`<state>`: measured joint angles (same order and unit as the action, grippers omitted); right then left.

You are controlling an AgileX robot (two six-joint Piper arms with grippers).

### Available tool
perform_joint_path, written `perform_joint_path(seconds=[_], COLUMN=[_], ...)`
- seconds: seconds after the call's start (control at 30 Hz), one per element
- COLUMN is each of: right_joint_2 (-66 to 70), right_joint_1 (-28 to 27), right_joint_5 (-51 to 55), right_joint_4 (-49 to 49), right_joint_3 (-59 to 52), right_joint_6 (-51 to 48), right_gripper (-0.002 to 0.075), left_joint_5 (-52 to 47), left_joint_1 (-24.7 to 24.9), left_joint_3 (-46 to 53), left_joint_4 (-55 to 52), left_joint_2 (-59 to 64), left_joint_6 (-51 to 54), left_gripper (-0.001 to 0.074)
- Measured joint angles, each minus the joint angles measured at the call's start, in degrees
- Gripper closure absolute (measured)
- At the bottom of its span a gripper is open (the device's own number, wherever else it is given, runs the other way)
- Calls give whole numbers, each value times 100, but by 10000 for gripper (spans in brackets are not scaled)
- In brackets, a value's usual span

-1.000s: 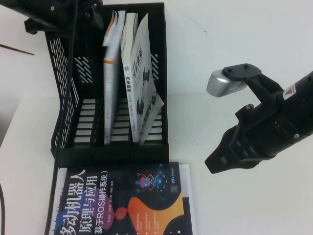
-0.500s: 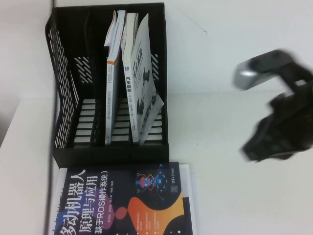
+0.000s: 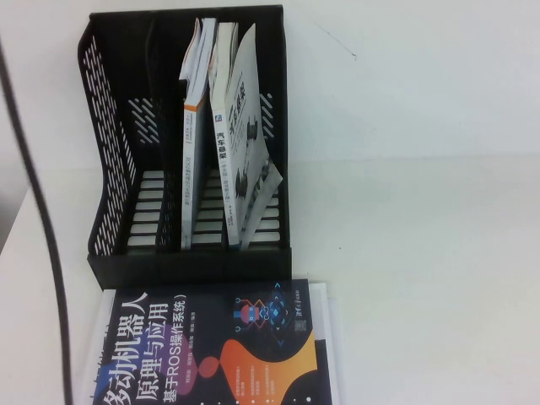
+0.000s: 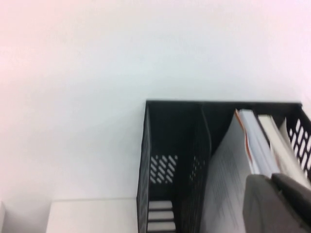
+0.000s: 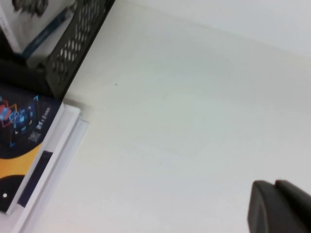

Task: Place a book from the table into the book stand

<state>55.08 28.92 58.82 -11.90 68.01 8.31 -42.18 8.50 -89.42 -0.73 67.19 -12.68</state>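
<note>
High view: neither arm shows here; only a dark cable hangs down the left side. The book stand sits on the white desk, open top toward the camera. The book, white w/ orange edge strips, stands upright in the middle slot, spine out, so the job looks done. A grey-white car book leans in the next slot toward the stand's right wall, pages fanned; left slot is free. A dark navy book lies flat on another white one, just in front of the stand's base, touching it or nearly.

Left wrist view: left pincer shows as dark fingertips pressed together, holding nothing, well back from the book. Prob. closed after letting go. Nothing blocks a straight pull-away.

Right wrist view: right pincer hangs over bare desk, well apart from the stand corner and navy book. Only a dark tip shows, and it's closed.
</note>
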Motion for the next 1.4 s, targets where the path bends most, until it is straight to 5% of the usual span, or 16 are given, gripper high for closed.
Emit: perform_joint_path(seconds=[0.23, 0.67, 1.4], right_joint_2=[-1255, -3503, -4037], right_joint_1=[0, 0, 0], right_joint_5=[-555, -2074, -2112], right_joint_4=[-63, -112, -193], right_joint_3=[-1403, -4114, -4848], right_joint_6=[455, 1119, 1268], right_gripper=[721, 721, 721], left_joint_5=[1506, 4218, 4934], left_joint_1=[0, 0, 0], left_joint_3=[2848, 5985, 6731], left_joint_4=[8, -13, -35], left_joint_2=[-1566, -2687, -2703], left_joint_6=[23, 185, 200], left_gripper=[734, 736, 737])
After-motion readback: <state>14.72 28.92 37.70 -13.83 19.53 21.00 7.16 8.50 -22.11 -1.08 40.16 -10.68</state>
